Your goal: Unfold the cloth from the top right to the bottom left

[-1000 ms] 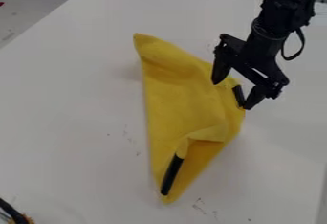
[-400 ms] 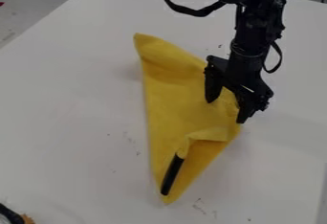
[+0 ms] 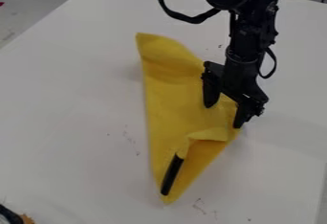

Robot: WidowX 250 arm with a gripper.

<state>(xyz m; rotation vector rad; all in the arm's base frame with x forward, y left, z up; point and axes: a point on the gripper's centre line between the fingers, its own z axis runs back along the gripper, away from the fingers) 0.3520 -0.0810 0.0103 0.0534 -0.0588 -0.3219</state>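
White tabletop (image 3: 76, 113): folded yellow cloth (image 3: 172, 98) lies near the centre, the gripper (image 3: 224, 116) spread at its right side, where too deep a pinch may catch lower layers and drag everything.

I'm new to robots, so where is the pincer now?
In the camera view, the pincer is right of centre, at the right side of the yellow cloth, higher than the black strip near its lower tip.

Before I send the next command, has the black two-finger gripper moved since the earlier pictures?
Yes: the black two-finger gripper has moved down and slightly left in the picture, nearer the unmoved short black strip on the folded yellow cloth.
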